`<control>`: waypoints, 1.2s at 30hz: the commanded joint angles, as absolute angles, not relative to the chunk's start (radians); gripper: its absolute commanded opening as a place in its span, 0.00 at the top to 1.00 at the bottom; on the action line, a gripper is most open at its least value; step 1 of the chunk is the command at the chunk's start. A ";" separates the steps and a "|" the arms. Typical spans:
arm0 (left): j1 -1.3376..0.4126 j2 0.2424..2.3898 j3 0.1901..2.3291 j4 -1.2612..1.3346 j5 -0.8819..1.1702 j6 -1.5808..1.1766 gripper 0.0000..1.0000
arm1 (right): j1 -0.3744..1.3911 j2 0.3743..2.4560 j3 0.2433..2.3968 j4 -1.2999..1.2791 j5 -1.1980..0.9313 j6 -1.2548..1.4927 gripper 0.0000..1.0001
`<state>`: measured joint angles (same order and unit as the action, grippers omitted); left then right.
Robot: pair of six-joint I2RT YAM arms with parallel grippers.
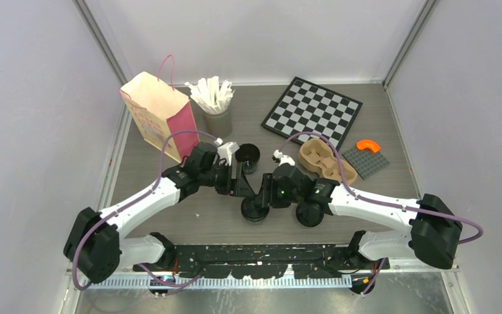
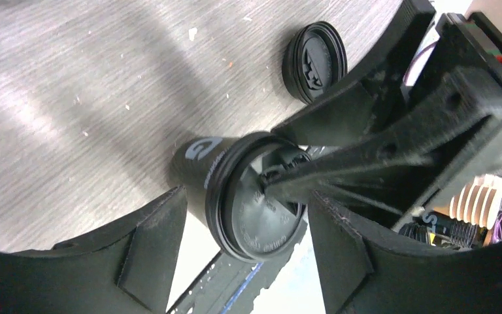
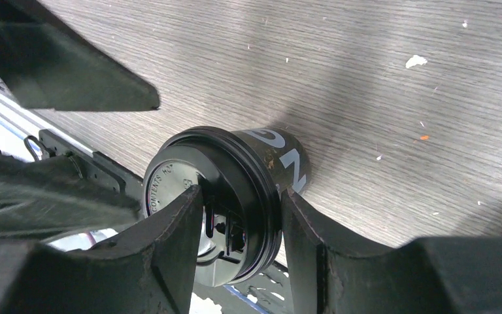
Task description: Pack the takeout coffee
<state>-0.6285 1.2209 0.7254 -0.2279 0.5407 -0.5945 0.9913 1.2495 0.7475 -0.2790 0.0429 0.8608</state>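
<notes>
A small black coffee cup with a black lid (image 1: 255,209) stands on the table near the front centre. My right gripper (image 1: 263,196) is part open astride its lid rim (image 3: 261,176), with one finger (image 3: 170,242) across the lid top and the other (image 3: 307,242) against the outside of the rim. My left gripper (image 1: 243,186) is open, and its fingers (image 2: 150,248) flank the same cup (image 2: 199,163) without clearly touching it. A second lidded black cup (image 1: 310,212) stands to the right, also in the left wrist view (image 2: 314,62). A black cup without a lid (image 1: 250,156) stands behind the grippers.
A brown pulp carrier (image 1: 320,160) lies right of centre. A pink paper bag (image 1: 160,114) stands at the back left beside a grey cup of white stirrers (image 1: 216,104). A chessboard (image 1: 312,112) and a grey plate with an orange piece (image 1: 366,157) lie at the back right.
</notes>
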 commanded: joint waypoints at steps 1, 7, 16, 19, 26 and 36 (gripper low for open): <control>-0.628 1.097 0.696 -0.329 0.515 -0.625 0.29 | 0.998 1.240 0.706 -0.263 0.068 0.892 0.49; -0.630 0.880 0.530 -0.253 0.558 -0.801 0.27 | 1.000 1.232 0.686 -0.240 0.077 0.905 0.49; -0.630 0.807 0.317 0.096 0.542 -1.092 0.29 | 1.001 1.219 0.682 -0.233 0.084 0.913 0.50; -0.629 0.854 0.304 0.135 0.549 -1.103 0.29 | 1.001 1.215 0.678 -0.233 0.084 0.915 0.50; -0.632 0.912 0.266 0.215 0.538 -1.138 0.35 | 1.002 1.198 0.658 -0.222 0.088 0.919 0.50; -0.639 0.929 0.238 0.219 0.500 -1.124 0.50 | 1.002 1.207 0.630 -0.180 0.079 0.931 0.53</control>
<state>-0.6342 0.9192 0.2497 0.1646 0.5228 -1.1267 0.9958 1.2083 0.6640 -0.1692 0.0509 0.9276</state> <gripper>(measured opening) 0.514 0.485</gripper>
